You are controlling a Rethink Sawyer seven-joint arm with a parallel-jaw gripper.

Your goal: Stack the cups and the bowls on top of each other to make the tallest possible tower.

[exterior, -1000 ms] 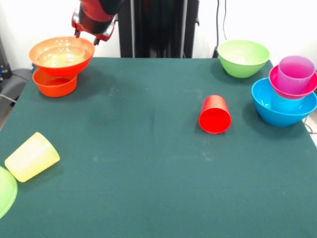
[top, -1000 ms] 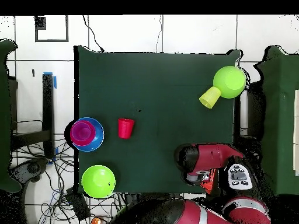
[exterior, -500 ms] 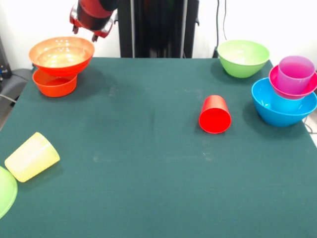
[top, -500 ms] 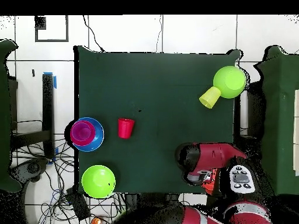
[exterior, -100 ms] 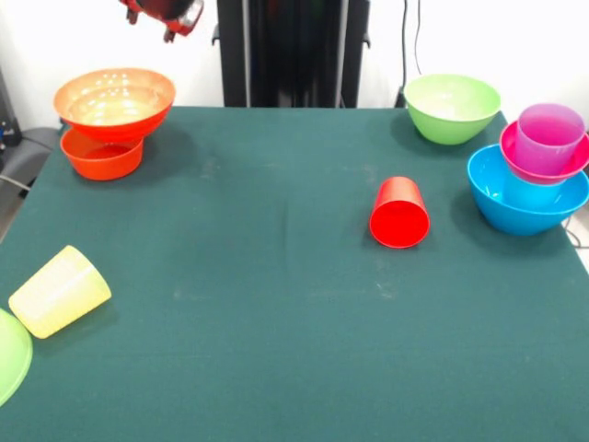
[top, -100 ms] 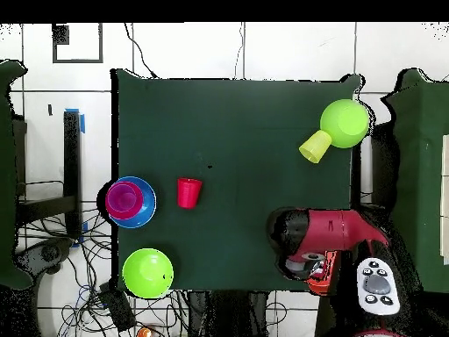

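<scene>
Front view: gripper (exterior, -100 ms: 164, 13) lifted since a second ago, now only its tips at the top edge above the wide orange bowl (exterior, -100 ms: 115, 99); fingers apart. Wide orange bowl sits on a small orange bowl (exterior, -100 ms: 101, 155), unchanged. Yellow cup (exterior, -100 ms: 59, 291) on its side, just beside the lime green bowl (exterior, -100 ms: 11, 354) at the bottom left edge. Red cup (exterior, -100 ms: 399, 213) on its side mid-table. Second lime green bowl (exterior, -100 ms: 452, 108) upright at far right. Purple cup (exterior, -100 ms: 549, 137) upright in the magenta bowl (exterior, -100 ms: 515, 147), nested in the blue bowl (exterior, -100 ms: 525, 204). All objects unmoved.

Overhead view: arm (top, -100 ms: 329, 235) shifted slightly right, over the table edge. Orange bowls hidden beneath it.
</scene>
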